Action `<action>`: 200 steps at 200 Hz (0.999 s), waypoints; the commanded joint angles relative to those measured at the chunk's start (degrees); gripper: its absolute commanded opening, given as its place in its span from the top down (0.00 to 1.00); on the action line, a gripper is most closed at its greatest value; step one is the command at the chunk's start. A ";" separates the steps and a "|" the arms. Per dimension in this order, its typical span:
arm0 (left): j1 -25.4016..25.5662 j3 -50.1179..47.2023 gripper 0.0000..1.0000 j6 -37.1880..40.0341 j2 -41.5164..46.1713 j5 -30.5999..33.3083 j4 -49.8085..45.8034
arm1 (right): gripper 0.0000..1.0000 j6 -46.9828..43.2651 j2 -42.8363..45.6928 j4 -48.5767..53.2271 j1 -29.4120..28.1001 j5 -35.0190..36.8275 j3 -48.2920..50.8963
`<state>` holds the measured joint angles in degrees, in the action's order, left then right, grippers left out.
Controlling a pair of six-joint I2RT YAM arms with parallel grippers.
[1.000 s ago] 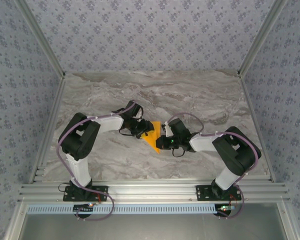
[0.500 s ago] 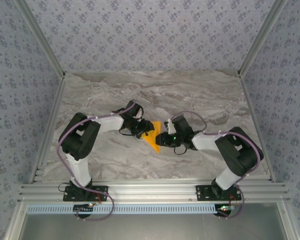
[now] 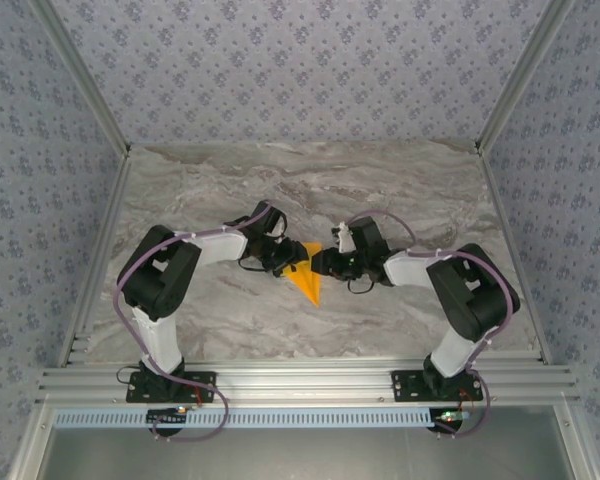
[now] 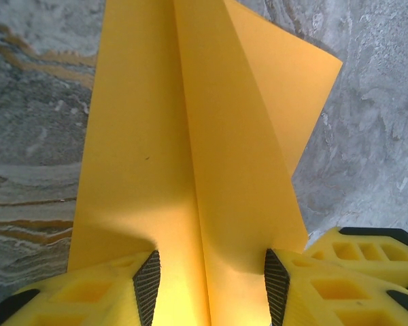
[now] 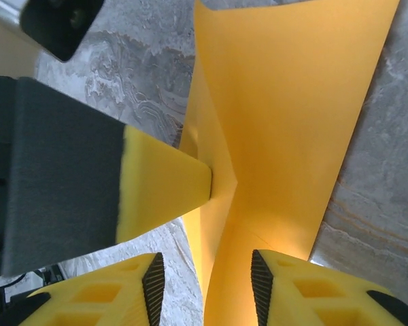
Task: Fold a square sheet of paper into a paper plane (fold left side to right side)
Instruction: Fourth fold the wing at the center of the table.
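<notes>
The orange-yellow sheet of paper (image 3: 307, 278) lies folded into a narrow pointed shape at the table's middle, its sharp tip toward the near edge. My left gripper (image 3: 283, 262) sits at its left side, jaws apart, pads down on the paper (image 4: 190, 136) with the centre crease running between them. One left finger (image 5: 164, 185) touches the paper's edge in the right wrist view. My right gripper (image 3: 324, 266) is at the paper's right side, open. Its pads stand apart over the paper (image 5: 285, 102) and grip nothing.
The marble table (image 3: 400, 190) lies bare around the paper. Aluminium frame posts (image 3: 508, 95) and patterned walls enclose it on three sides. The arm bases (image 3: 170, 385) stand at the near rail.
My right gripper has opened, letting go of the paper, and has shifted away from the near edge toward the paper's upper right. The left gripper has stayed put.
</notes>
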<state>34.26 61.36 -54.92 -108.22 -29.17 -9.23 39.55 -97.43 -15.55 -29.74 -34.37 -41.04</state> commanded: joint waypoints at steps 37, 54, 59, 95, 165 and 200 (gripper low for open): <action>0.37 0.40 0.53 0.51 -1.55 1.83 -1.93 | 0.70 1.76 -4.33 -1.50 0.38 -2.18 -2.56; 0.37 0.41 0.53 0.53 -1.55 1.91 -1.99 | 0.80 1.63 -4.70 -1.37 0.41 -2.39 -2.62; 0.41 0.42 0.53 0.51 -1.55 1.92 -2.00 | 0.83 1.48 -4.58 -1.14 0.48 -2.18 -2.58; 0.37 0.42 0.53 0.59 -1.64 1.92 -2.01 | 0.91 -0.30 -3.23 1.98 1.53 -0.61 -2.46; 0.37 -0.21 0.53 0.60 -1.32 2.09 -1.93 | 0.91 -1.62 -3.74 4.03 2.58 -0.30 -2.56; 0.41 -0.28 0.53 0.60 -1.29 2.10 -1.84 | 0.91 -1.62 -4.18 4.22 2.36 -0.28 -2.43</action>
<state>34.30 61.36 -54.92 -108.22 -29.17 -9.23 39.16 -101.30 -13.28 -27.51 -35.31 -42.39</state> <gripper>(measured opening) 0.468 0.094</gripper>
